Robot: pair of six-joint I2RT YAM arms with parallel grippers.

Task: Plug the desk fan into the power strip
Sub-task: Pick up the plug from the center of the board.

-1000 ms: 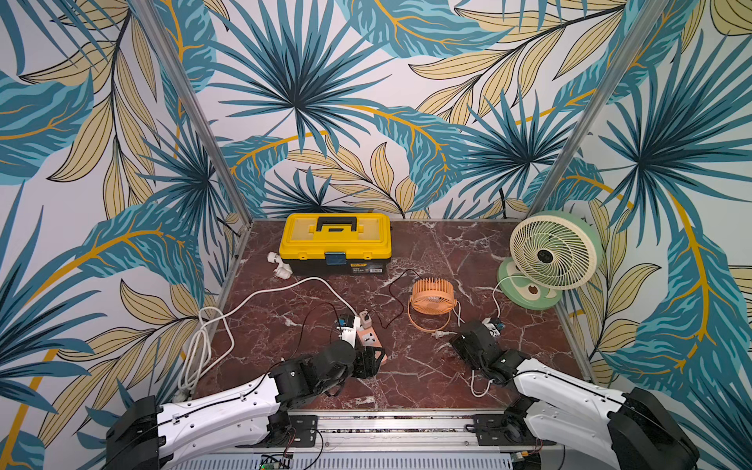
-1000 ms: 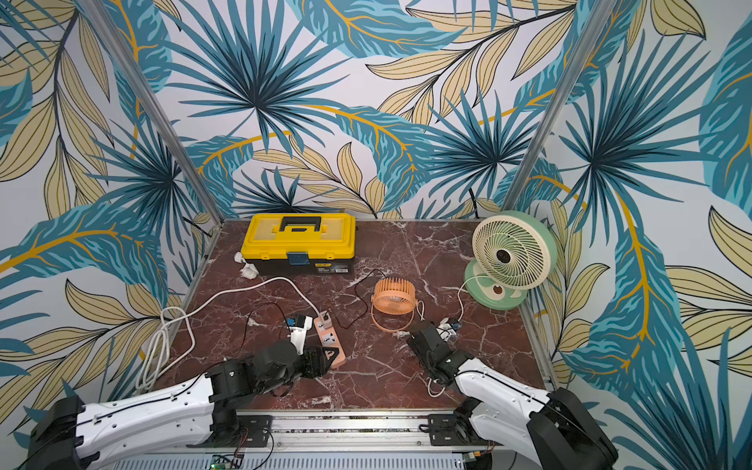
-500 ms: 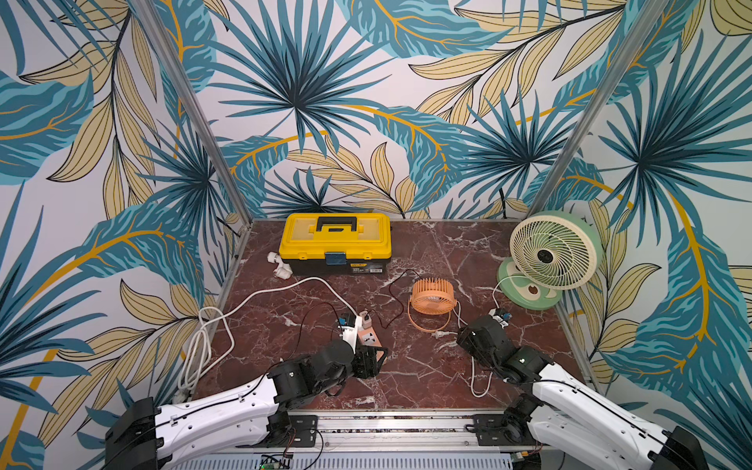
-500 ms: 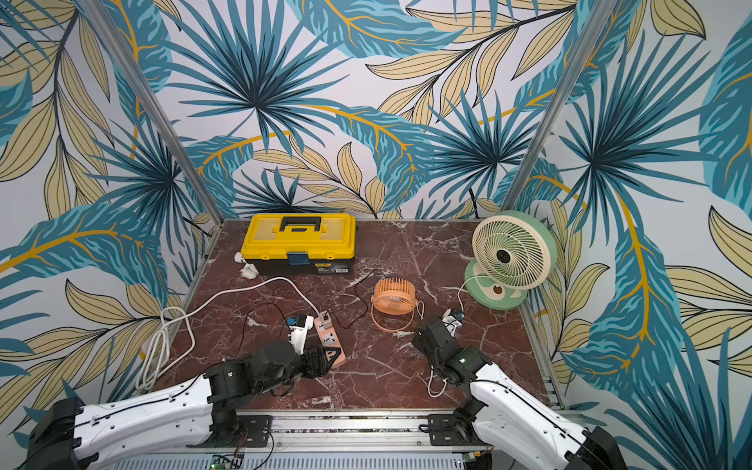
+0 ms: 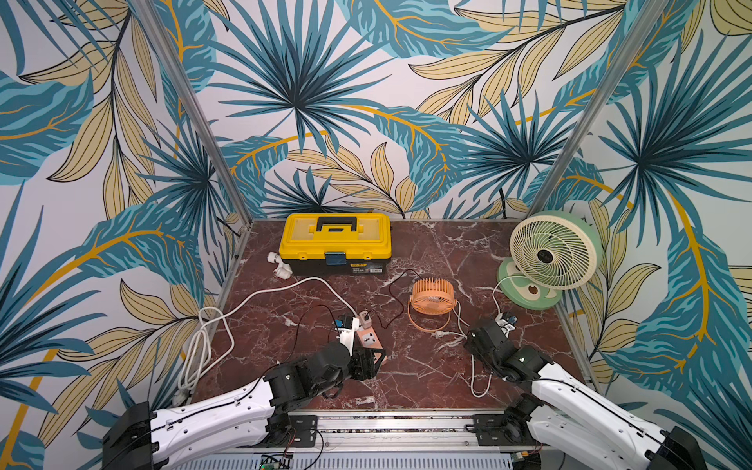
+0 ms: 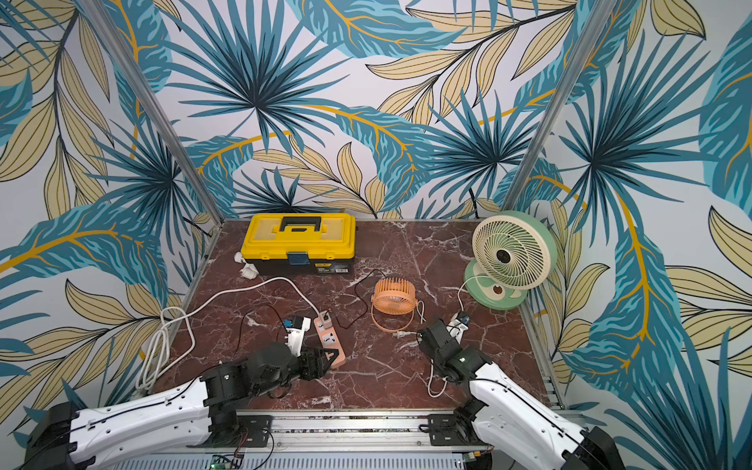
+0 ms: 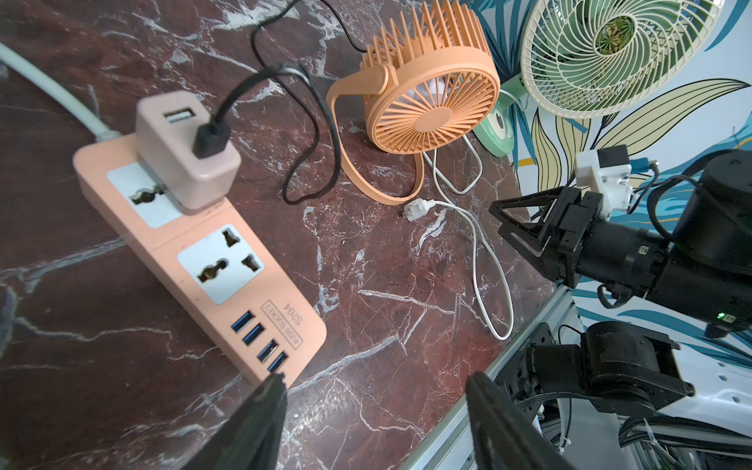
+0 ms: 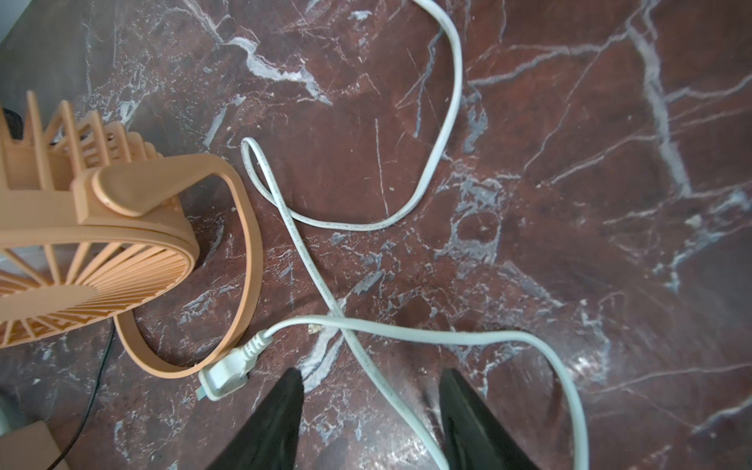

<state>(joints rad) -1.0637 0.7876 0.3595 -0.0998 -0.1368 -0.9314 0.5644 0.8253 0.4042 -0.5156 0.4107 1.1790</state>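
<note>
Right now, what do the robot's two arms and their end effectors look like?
The left arm and right arm have white shells, black joints and thin black cables. The left end effector and right end effector each carry two black wedge-shaped fingers; a white camera block sits on each wrist.

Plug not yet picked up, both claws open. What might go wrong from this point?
1. The white plug lies right beside the orange fan's stand; the right claw could knock that fan while grabbing it.
2. The white cord crosses itself under that claw and may snag.
3. The left claw is open beside the power strip, so the strip may slide during insertion.
</note>
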